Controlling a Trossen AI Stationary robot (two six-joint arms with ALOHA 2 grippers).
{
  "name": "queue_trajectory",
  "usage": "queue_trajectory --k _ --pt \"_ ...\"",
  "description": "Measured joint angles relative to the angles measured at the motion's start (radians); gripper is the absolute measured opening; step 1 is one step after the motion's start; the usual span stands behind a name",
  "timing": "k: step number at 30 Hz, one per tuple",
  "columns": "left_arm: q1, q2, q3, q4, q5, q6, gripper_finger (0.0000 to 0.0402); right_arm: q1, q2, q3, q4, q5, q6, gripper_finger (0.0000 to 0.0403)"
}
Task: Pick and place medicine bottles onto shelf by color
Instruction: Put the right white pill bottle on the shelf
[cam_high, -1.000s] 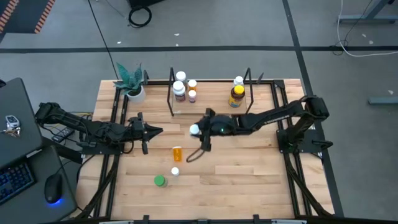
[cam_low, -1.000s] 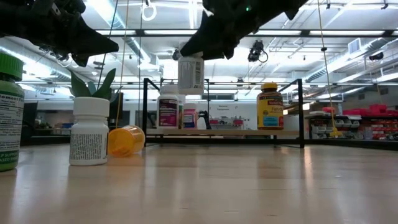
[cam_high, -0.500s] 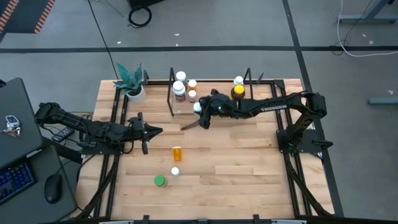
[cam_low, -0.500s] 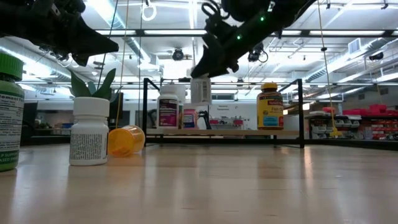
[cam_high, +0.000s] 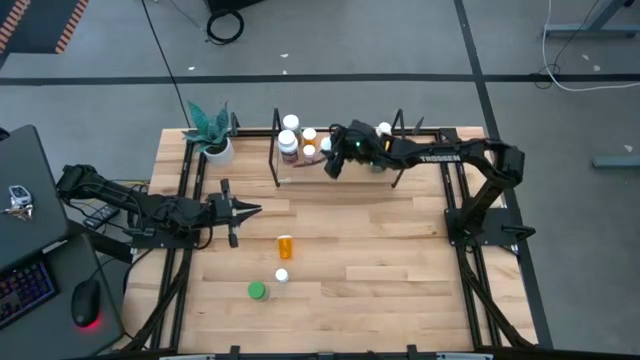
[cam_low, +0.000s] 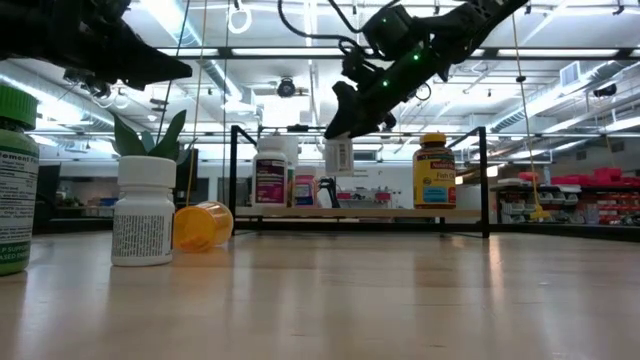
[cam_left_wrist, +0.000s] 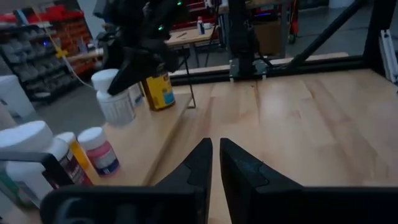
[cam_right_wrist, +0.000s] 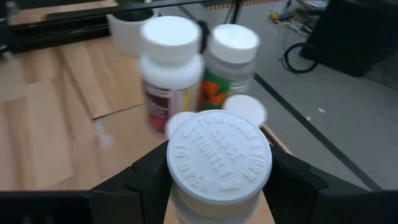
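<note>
The right gripper (cam_high: 331, 164) clamps a white-capped pill bottle (cam_low: 338, 156) above the shelf (cam_low: 360, 212) at the desk's far edge. The left gripper (cam_high: 250, 209), fingers closed and empty, waits near the desk's left edge.

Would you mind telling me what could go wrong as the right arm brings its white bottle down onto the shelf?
1. The right gripper holds the white bottle close beside the bottles already on the shelf; lowering it could knock one over.
2. The grip sits near the cap, so the bottle might tilt and land crooked.
</note>
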Motion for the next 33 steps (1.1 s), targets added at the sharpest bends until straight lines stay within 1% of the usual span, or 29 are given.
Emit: queue_trajectory --k 4,8,10,13,17,26,33 --pt "0.000 0.000 0.000 0.013 0.000 0.062 0.0034 -0.055 0.002 0.032 -0.011 -0.044 0.006 0.0221" --pt "0.000 0.000 0.000 0.012 0.000 0.082 0.0030 -0.104 0.002 0.084 -0.016 -0.059 -0.008 0.0221" --pt "0.000 0.000 0.000 0.012 0.000 0.095 0.0030 -0.132 0.006 0.110 -0.014 -0.090 -0.009 0.0221" --pt "0.000 0.000 0.000 0.012 0.000 0.106 0.0033 -0.173 0.030 0.153 -0.044 -0.124 -0.009 0.0221" --pt "0.000 0.000 0.000 0.012 0.000 0.108 0.0038 -0.205 0.076 0.196 -0.068 -0.128 -0.010 0.0221" --pt "0.004 0.000 0.000 0.012 0.000 0.104 0.0031 -0.194 0.170 0.199 -0.062 -0.127 0.018 0.0221" --pt "0.004 0.000 0.000 0.011 0.000 0.096 0.0031 -0.181 0.220 0.198 -0.059 -0.072 0.058 0.0221"
